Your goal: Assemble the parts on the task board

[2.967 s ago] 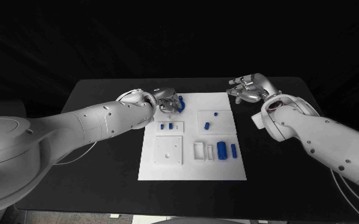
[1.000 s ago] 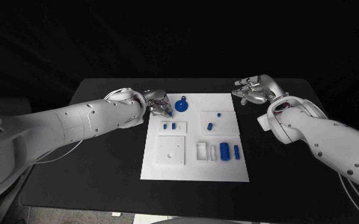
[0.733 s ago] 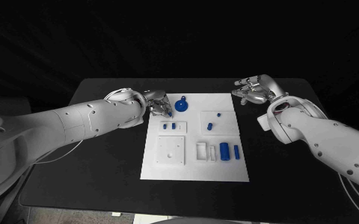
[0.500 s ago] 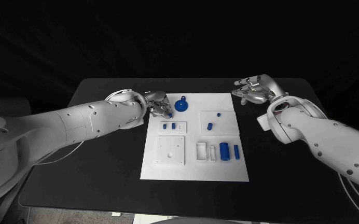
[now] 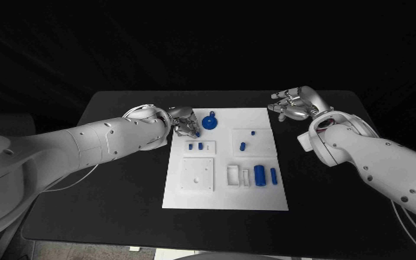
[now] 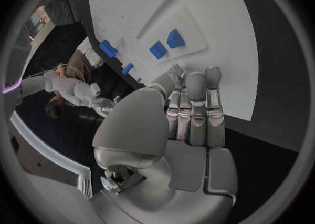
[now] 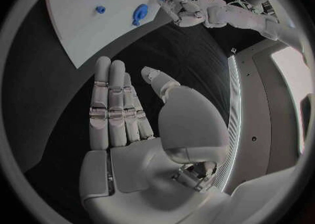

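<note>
The white task board (image 5: pixel 223 197) lies in the middle of the black table. A round blue part with a small handle (image 5: pixel 211 121) rests near its far left corner. My left hand (image 5: pixel 184 121) is down just left of that part at the board's edge, fingers straight and side by side (image 6: pixel 190 108), holding nothing. Two small blue pieces (image 5: pixel 196 147) sit in a recess close by, also seen as two small blue pieces (image 6: pixel 167 45). My right hand (image 5: pixel 293 103) is off the board's far right corner, fingers stretched out (image 7: pixel 115 108) and empty.
More blue pieces lie on the board: a short peg (image 5: pixel 243 147), a tiny one (image 5: pixel 253 132), and two cylinders (image 5: pixel 259 174) beside white slots at the near right. A square white recess (image 5: pixel 196 173) sits at the near left. Black table (image 5: pixel 104 200) surrounds the board.
Three seconds ago my left hand was over the round blue part; since then it has drawn back left, and the part lies free on the board. Over the last second nothing has moved.
</note>
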